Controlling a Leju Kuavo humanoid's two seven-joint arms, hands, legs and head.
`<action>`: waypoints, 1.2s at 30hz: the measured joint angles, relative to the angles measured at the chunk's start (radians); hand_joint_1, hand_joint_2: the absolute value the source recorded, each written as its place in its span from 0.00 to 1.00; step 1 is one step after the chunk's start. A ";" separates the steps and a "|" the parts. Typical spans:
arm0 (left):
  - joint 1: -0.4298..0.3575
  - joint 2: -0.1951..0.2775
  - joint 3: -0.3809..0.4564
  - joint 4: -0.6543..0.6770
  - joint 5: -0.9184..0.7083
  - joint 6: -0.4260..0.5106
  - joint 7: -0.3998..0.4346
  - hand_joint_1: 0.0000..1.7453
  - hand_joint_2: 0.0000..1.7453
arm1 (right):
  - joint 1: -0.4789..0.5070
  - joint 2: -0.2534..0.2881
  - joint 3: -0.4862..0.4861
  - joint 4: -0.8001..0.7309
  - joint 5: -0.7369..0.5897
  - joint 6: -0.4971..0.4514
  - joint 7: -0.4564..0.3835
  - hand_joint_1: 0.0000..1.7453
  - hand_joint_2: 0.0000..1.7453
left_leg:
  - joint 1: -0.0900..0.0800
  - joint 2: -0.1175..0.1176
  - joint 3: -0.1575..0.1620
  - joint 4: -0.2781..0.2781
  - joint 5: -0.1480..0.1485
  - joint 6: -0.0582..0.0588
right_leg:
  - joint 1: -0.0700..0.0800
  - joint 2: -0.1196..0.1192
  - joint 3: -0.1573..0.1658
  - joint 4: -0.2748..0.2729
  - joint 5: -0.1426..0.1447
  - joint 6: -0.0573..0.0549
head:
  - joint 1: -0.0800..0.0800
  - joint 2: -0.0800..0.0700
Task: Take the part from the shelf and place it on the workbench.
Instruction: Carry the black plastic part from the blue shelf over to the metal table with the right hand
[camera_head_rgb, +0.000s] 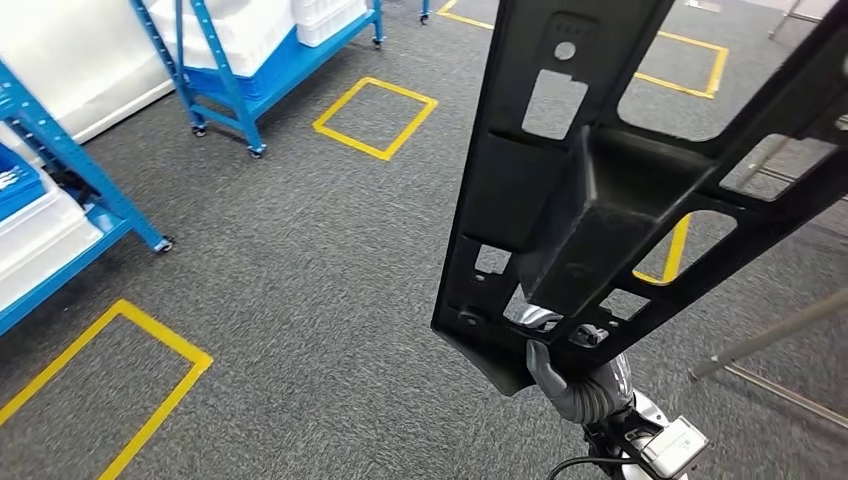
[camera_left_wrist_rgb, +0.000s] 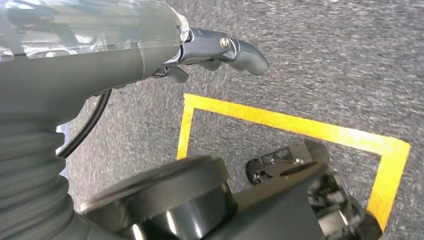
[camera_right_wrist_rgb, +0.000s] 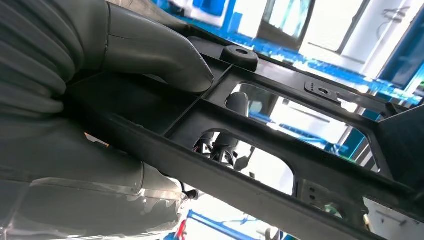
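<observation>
A large black plastic part (camera_head_rgb: 620, 170) with several cut-out windows stands up in front of me on the right of the head view. My right hand (camera_head_rgb: 578, 385) grips its lower end from below. In the right wrist view the thumb (camera_right_wrist_rgb: 155, 52) presses on the black part (camera_right_wrist_rgb: 280, 145) and darker fingers (camera_right_wrist_rgb: 225, 145) show through a window from the other side. My left hand (camera_left_wrist_rgb: 220, 50) hangs over the grey carpet with its fingers stretched out and nothing in them.
Blue wheeled shelves (camera_head_rgb: 250, 60) with white bins stand at the back left, and another blue shelf (camera_head_rgb: 60, 200) at the far left. Yellow tape squares (camera_head_rgb: 375, 117) mark the grey carpet. Thin metal legs (camera_head_rgb: 780, 330) cross the right side.
</observation>
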 joint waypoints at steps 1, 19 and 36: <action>0.000 0.000 0.000 0.000 0.000 0.000 0.000 0.00 1.00 | 0.000 0.000 0.000 0.000 0.002 0.000 0.000 1.00 1.00 | -0.001 0.009 0.001 0.004 -0.005 -0.006 | 0.001 -0.020 0.039 -0.067 0.024 -0.002 | 0.000 0.000; -0.002 0.001 0.008 0.000 0.000 -0.004 -0.007 0.00 1.00 | 0.008 0.001 0.000 -0.021 0.020 -0.002 -0.005 1.00 1.00 | 0.005 -0.146 -0.020 0.044 -0.014 -0.022 | 0.014 0.128 0.069 -0.152 0.057 -0.051 | 0.000 0.000; -0.004 0.002 0.008 0.000 -0.017 -0.017 -0.005 0.00 1.00 | 0.049 0.001 0.000 -0.062 0.036 -0.023 -0.006 1.00 1.00 | -0.003 0.042 0.003 0.024 -0.025 -0.033 | 0.014 -0.023 0.078 -0.146 0.042 -0.037 | 0.000 0.000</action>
